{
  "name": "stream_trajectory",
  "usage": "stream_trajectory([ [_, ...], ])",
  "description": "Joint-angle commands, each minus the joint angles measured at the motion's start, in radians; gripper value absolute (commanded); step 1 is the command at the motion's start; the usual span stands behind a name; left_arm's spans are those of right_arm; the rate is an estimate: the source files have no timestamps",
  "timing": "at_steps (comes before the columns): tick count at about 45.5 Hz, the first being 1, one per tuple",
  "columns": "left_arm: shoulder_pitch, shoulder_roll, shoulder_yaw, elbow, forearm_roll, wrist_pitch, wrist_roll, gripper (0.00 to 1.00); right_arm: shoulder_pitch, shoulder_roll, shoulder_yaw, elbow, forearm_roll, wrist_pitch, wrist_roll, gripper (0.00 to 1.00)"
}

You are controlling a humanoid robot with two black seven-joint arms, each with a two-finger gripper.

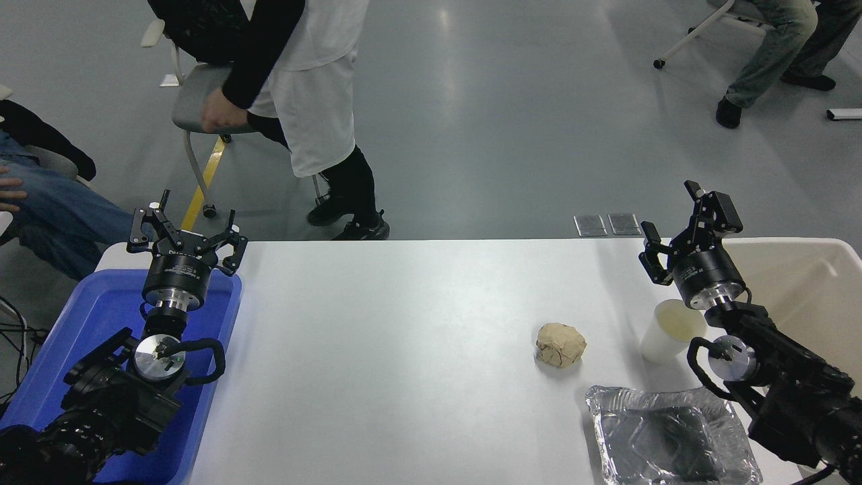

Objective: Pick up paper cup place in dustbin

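A small white paper cup (667, 331) with a cream inside stands upright on the white table (404, 337) at the right. My right gripper (680, 225) hangs open above and just beyond the cup, with nothing between its fingers, and the right arm partly covers the cup's right side. The beige dustbin (808, 283) sits at the table's right edge, just right of that gripper. My left gripper (185, 232) is open and parked at the lower left over a blue bin.
A crumpled tan paper ball (561, 345) lies left of the cup. A silver foil tray (673, 438) sits at the near right. The blue plastic bin (87, 323) is at the left edge. A person in white clothes (316, 87) stands beyond the table; others sit nearby.
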Motion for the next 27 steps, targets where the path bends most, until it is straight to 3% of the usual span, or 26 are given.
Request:
stream_trajectory([
  [1,0.0,0.0,0.0,0.0,0.0,0.0,0.0,0.99,0.001,0.003,-0.002,-0.009,0.002,0.0,0.0,1.0],
  [27,0.0,0.0,0.0,0.0,0.002,0.0,0.0,0.99,0.014,0.014,-0.002,-0.008,0.002,-0.003,0.0,1.0],
])
